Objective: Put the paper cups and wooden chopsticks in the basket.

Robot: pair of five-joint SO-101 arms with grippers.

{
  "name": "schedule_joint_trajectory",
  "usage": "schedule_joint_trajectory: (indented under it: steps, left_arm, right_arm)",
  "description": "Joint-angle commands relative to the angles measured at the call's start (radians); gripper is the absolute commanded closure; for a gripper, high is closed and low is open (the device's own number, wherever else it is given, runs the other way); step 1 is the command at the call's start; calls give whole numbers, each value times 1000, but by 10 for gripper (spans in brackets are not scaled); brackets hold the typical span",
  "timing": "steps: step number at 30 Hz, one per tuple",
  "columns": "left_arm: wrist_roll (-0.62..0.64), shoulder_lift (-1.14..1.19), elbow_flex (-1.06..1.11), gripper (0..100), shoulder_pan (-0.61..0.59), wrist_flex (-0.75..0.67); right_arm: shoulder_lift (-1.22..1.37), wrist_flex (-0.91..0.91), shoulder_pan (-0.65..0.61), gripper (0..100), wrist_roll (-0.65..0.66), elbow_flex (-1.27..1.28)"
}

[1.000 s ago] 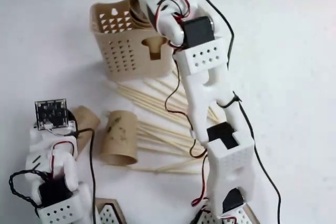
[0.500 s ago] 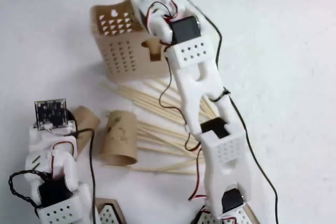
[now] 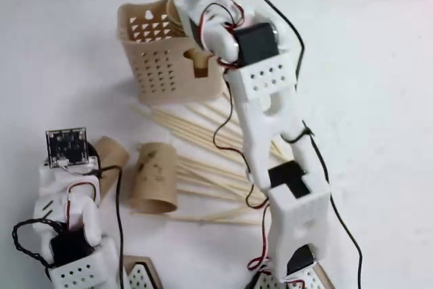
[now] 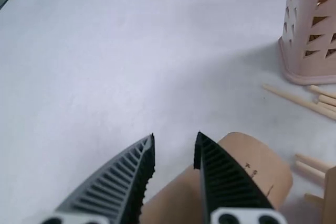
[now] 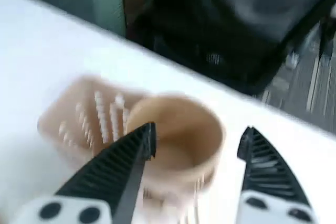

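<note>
Down on the table, one paper cup (image 3: 154, 177) lies on its side, long axis pointing roughly toward the basket (image 3: 157, 72). The wooden chopsticks (image 3: 203, 160) fan out flat beside it, passing under the right arm (image 3: 270, 120). That arm's stretched out over the basket with the right gripper (image 5: 199, 135) spread wide, and its wrist view shows a third cup (image 5: 181, 145) sitting mouth-up inside. Meanwhile the left gripper (image 4: 175, 142) sits low, jaws slightly apart and holding nothing, over a second cup (image 4: 262, 166) lying flat.
</note>
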Motion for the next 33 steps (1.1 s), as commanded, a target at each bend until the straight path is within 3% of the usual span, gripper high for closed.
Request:
schedule_joint_trajectory:
  steps: [1,3,6,11,20,26,33]
  left_arm:
    - [8,-12,-6,861,-4,-3]
    - [8,-12,-6,861,-4,-3]
    - [8,-12,-6,861,-4,-3]
    - [8,-12,-6,861,-4,-3]
    - [18,-12,-29,840,-70,2]
    - [126,-12,-40,773,-136,3]
    - [127,-12,-40,774,-140,3]
  right_arm:
    - [-99,148,-12,737,2,-11]
    - [-116,222,-28,737,14,-11]
    - [-137,340,-76,737,149,-11]
    - [-240,354,-127,738,233,124]
    - [-659,349,-292,737,236,701]
    - [-898,334,-443,737,229,1043]
    - [-1161,124,-605,736,226,1484]
